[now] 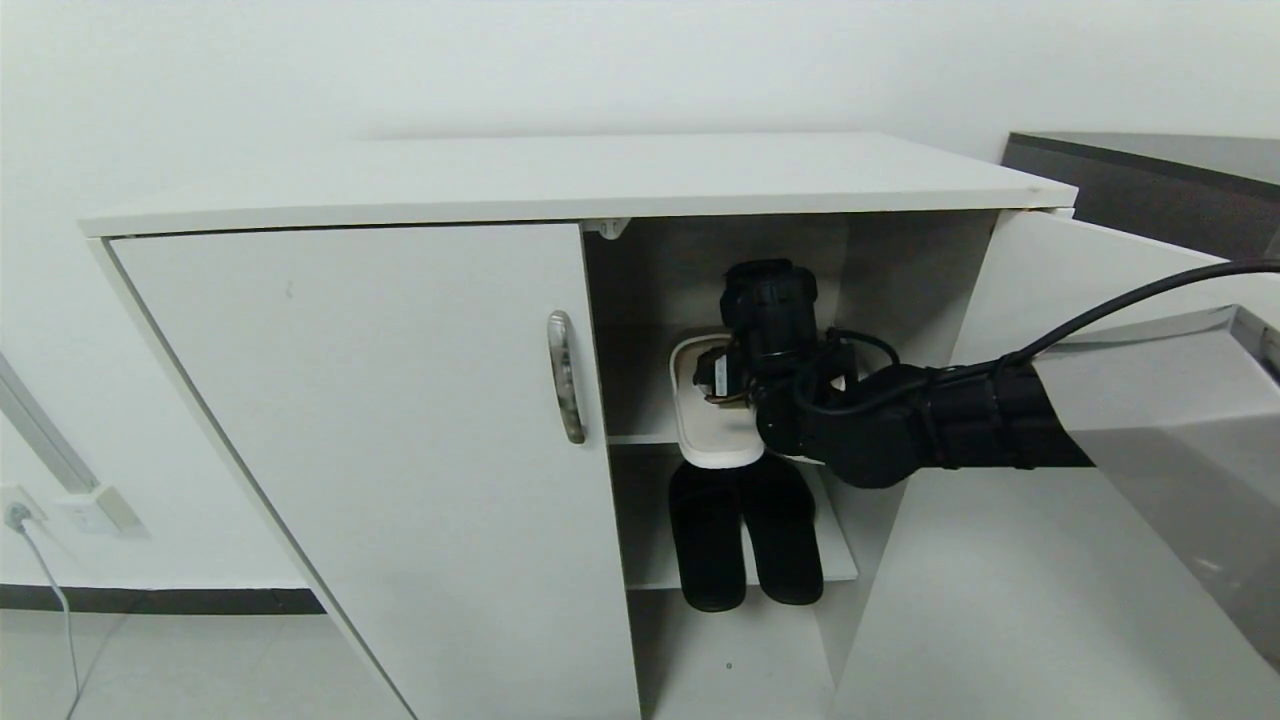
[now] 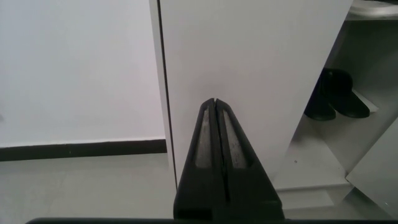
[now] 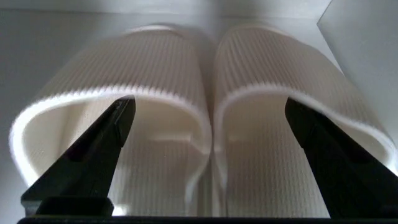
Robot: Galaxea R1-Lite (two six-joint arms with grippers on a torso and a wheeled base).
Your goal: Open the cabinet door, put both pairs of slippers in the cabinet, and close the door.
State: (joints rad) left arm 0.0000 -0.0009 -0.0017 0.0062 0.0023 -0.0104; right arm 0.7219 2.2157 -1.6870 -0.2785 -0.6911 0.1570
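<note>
A wall socket [image 1: 15, 515] with a cable plugged into it sits low on the white wall at far left. Beside it stands the white cabinet [image 1: 560, 175], its left door [image 1: 380, 450] closed, with a metal handle [image 1: 565, 377] upright at its inner edge. In the left wrist view, the left gripper [image 2: 214, 106] hangs in front of that closed door with its two fingers pressed together and nothing between them.

The right half of the cabinet stands open. On the upper shelf [image 1: 635, 438] lies a pair of white slippers [image 1: 705, 440], side by side, their near ends poking just over the shelf's front edge. The right gripper [image 1: 720, 375] is inside the cabinet at this pair. The right wrist view shows its fingers [image 3: 93, 155] spread wide, one in front of each slipper's opening; whether they touch the ribbed uppers cannot be told.

On the lower shelf [image 1: 650, 575], directly beneath, a pair of black slippers [image 1: 745, 540] lies side by side, its near ends also just past the shelf edge. The right door [image 1: 1000, 600] is swung out wide at the right, with the robot's right arm reaching in over it.
</note>
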